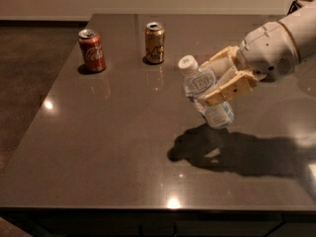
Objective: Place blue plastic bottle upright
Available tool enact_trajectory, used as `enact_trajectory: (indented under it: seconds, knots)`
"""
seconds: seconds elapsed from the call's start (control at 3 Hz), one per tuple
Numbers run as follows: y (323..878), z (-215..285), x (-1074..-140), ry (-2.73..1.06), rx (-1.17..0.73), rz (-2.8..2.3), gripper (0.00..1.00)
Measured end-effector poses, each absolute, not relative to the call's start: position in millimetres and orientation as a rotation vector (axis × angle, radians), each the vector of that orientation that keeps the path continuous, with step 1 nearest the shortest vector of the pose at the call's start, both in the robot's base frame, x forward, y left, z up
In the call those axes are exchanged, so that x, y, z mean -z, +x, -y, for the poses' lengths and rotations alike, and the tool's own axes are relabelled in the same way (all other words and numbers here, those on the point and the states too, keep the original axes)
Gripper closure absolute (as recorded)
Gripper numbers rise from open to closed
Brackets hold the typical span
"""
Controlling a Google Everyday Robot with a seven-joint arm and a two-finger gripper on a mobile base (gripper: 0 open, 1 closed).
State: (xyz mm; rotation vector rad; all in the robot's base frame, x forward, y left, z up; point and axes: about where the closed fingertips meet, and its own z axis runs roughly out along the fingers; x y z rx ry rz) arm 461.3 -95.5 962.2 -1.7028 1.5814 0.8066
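The blue plastic bottle (203, 90), clear with a white cap and a printed label, is held in the air above the dark table (113, 147), tilted with its cap up and to the left. My gripper (222, 80) comes in from the right and is shut on the bottle's middle, with one cream finger (232, 89) in front of it. The bottle's base hangs a little above the table, over its shadow.
A red cola can (92, 50) stands upright at the back left. A gold soda can (155, 43) stands upright to its right, behind the bottle. The table's left edge drops to a darker floor, its front edge to dark cabinet fronts.
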Motion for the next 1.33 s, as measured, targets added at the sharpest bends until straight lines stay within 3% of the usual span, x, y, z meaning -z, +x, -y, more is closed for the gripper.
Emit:
enact_trajectory:
  seconds: [0.67, 1.33]
  knots:
    - [466.9, 100.8, -982.0, -1.174, -1.086, -1.546, 1.0]
    - [468.4, 110.7, -976.6, -1.037, -1.146, -1.397, 1.0]
